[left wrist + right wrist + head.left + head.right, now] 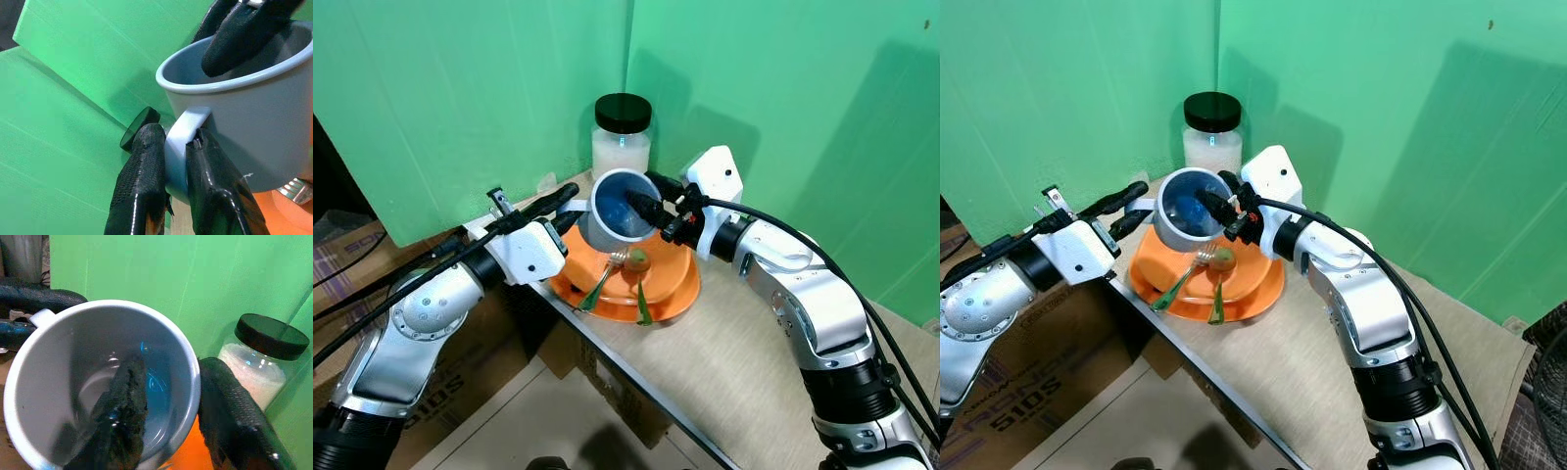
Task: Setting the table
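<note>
A grey-blue mug (615, 213) hangs tilted just above an orange plate (674, 286) on the table's far corner. My left gripper (176, 134) is shut on the mug's handle (182, 147), with one black finger on each side. My right gripper (188, 382) is open around the mug's rim. One of its fingers (128, 396) is inside the mug and the other lies against the outer wall. In the left eye view the left gripper (572, 206) comes from the left and the right gripper (648, 196) from the right. A fork (603, 282) and a spoon (642, 292) with green handles lie on the plate.
A jar (623, 137) of white grains with a black lid stands behind the mug in the corner of the green walls. The wooden table (744, 372) runs toward the near right. Cardboard boxes (460, 382) sit on the floor beside its left edge.
</note>
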You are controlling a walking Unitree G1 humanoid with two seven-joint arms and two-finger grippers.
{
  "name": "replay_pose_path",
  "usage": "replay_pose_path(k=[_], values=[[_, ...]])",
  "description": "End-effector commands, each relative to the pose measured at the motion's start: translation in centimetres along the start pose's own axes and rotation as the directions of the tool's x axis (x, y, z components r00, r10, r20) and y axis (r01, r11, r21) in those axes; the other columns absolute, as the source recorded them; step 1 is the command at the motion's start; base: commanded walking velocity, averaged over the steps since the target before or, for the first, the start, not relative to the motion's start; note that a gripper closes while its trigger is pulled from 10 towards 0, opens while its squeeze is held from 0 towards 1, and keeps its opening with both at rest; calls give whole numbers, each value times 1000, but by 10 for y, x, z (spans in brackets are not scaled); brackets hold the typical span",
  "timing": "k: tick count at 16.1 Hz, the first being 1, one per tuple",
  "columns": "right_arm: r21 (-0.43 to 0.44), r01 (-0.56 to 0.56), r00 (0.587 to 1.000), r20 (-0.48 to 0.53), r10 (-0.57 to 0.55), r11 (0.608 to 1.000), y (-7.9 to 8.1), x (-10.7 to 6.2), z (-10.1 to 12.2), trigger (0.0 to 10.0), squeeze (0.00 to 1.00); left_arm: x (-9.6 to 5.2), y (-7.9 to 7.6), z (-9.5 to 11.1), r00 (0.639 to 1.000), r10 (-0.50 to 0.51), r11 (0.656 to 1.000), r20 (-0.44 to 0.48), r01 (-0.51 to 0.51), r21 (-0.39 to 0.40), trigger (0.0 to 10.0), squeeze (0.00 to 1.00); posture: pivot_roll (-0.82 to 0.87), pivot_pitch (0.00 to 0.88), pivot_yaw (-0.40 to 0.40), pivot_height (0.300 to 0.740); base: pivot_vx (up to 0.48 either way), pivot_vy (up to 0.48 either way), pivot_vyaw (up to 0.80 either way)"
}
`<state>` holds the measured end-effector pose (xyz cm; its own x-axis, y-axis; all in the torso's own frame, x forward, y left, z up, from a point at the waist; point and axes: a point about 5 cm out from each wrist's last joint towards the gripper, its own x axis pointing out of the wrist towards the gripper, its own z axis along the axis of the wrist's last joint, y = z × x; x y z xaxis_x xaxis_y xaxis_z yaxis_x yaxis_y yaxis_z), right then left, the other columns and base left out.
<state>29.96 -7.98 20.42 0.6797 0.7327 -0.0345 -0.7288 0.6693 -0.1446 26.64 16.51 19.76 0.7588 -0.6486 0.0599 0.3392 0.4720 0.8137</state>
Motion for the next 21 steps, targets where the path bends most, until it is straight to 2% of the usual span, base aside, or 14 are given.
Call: replay_pose_path(k=[1, 2, 3, 4, 5, 7, 9, 10, 11, 12, 13, 16, 17, 21], values=[[9, 24, 998, 56, -25, 1000, -5, -2, 12, 10000, 808, 0, 12, -1, 997, 74, 997, -13, -73, 13, 0, 0, 148, 0, -20, 740, 0, 0, 0], [27, 48, 995, 91, -50, 998, -10, -5, 17, 10000, 514, -1, 14, -4, 995, 90, 996, -30, -90, 14, 0, 0, 147, 0, -17, 740, 0, 0, 0], [56, 93, 984, 148, -101, 994, -20, -11, 27, 10000, 0, -2, 18, -10, 989, 129, 991, -71, -128, 24, 0, 0, 145, 0, -18, 740, 0, 0, 0], [61, 96, 983, 154, -105, 993, -21, -12, 28, 10000, 0, -3, 18, -11, 988, 135, 991, -76, -134, 25, 0, 0, 145, 0, -18, 740, 0, 0, 0], [107, 158, 961, 210, -177, 982, -32, -20, 37, 10000, 0, -5, 24, -16, 973, 200, 979, -111, -202, -2, 0, 0, 138, 0, -14, 740, 0, 0, 0], [204, 218, 907, 318, -275, 955, -50, -43, 56, 10000, 0, -11, 36, -23, 918, 355, 916, -175, -379, -128, 0, 0, 127, 0, -5, 740, 0, 0, 0], [219, 318, 880, 294, -373, 922, -54, -58, 50, 10000, 0, -19, 47, -17, 816, 544, 742, -195, -577, -343, 0, 0, 117, 0, -1, 740, 0, 0, 0], [231, 394, 869, 221, -442, 890, -49, -63, 34, 10000, 0, -24, 50, -9, 754, 623, 613, -209, -636, -469, 10000, 0, 114, 0, -4, 740, 0, 0, 0], [239, 415, 864, 199, -462, 878, -47, -64, 29, 10000, 0, -25, 50, -7, 738, 639, 580, -214, -646, -496, 10000, 0, 113, 0, -6, 740, 0, 0, 0], [284, 464, 848, 133, -514, 839, -40, -66, 15, 10000, 0, -27, 47, 0, 736, 650, 554, -191, -631, -543, 10000, 0, 113, 0, -6, 740, 0, 0, 0], [297, 488, 846, 68, -528, 821, -30, -64, 3, 10000, 0, -27, 41, 5, 752, 628, 582, -199, -624, -522, 10000, 0, 110, 0, -5, 740, 0, 0, 0], [274, 536, 834, -21, -552, 799, -15, -53, -15, 10000, 0, -27, 25, 1, 769, 542, 612, -340, -638, -467, 10000, 0, 97, 0, 10, 740, 0, 0, 0], [248, 561, 822, -59, -566, 789, -13, -52, -22, 10000, 0, -30, 21, -4, 760, 523, 592, -387, -650, -477, 10000, 0, 96, 0, 8, 740, 0, 0, 0], [208, 599, 800, -110, -591, 773, -16, -52, -28, 10000, 0, -31, 15, -5, 749, 503, 574, -432, -663, -480, 10000, 0, 90, 0, -25, 740, 0, 0, 0]])
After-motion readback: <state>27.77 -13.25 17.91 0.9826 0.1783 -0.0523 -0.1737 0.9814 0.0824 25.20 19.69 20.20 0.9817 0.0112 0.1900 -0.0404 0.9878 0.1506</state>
